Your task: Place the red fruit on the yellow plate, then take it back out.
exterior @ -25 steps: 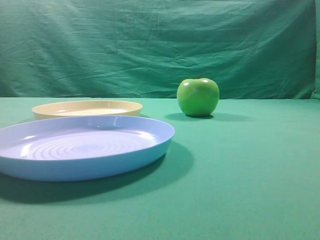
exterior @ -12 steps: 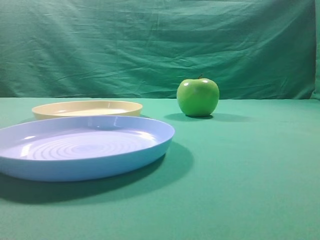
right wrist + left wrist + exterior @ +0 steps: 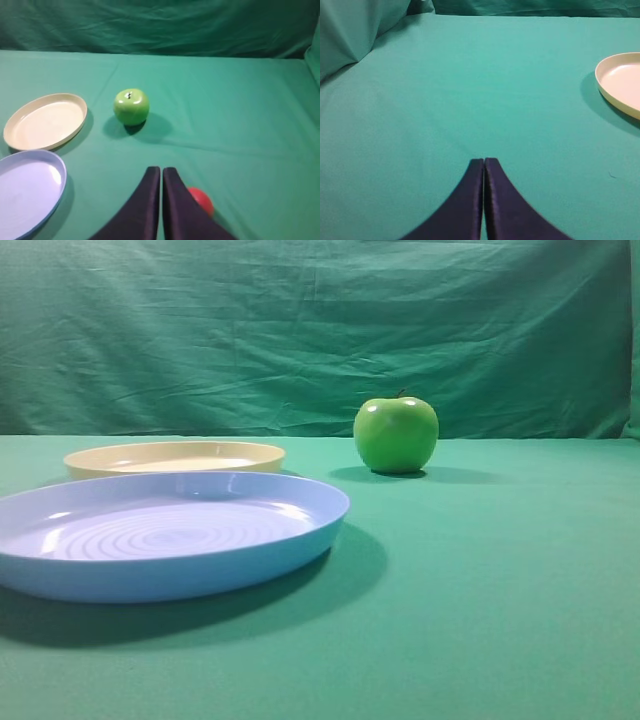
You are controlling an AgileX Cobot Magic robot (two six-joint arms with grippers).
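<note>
- Green cloth (image 3: pixel 500 580) covers the table and hangs behind it.
- Right gripper (image 3: pixel 161 171): fingers pressed together, holding nothing — the red fruit (image 3: pixel 202 200) lies on the cloth just beside its right finger, partly hidden.
- Left gripper (image 3: pixel 483 161): also closed, empty, above bare cloth.
- Yellow plate (image 3: pixel 45 121) holds nothing; neither does the blue plate (image 3: pixel 165 535).
- Green apple (image 3: pixel 131 106) sits right of the yellow plate.

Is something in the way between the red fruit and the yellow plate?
Nothing sits right between them. The red fruit lies near the right tool; the green apple stands just beside the straight way to the yellow plate.
</note>
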